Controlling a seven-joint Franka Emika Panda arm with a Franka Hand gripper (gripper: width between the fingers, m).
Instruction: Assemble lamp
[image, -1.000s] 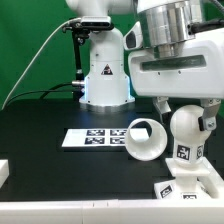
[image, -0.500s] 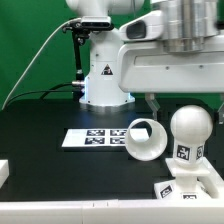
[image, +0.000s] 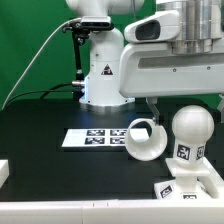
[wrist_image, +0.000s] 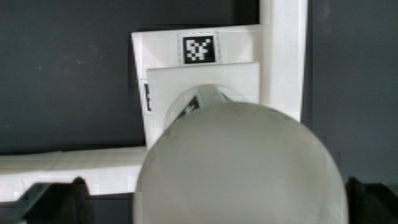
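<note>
Probably light, rigid, smooth plastic — the bulb (image: 189, 125) looks round and slippery, so grip its stem (image: 183, 153); end effector (image: 186, 98) spread wide, empty

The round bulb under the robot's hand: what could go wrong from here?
1. The open hand hangs right over the bulb, which looks round and smooth. A grip on it might slip, or tilt it on its base.
2. The shade lies on its side close beside the bulb. A finger coming down could nudge it, and it might roll away.
</note>
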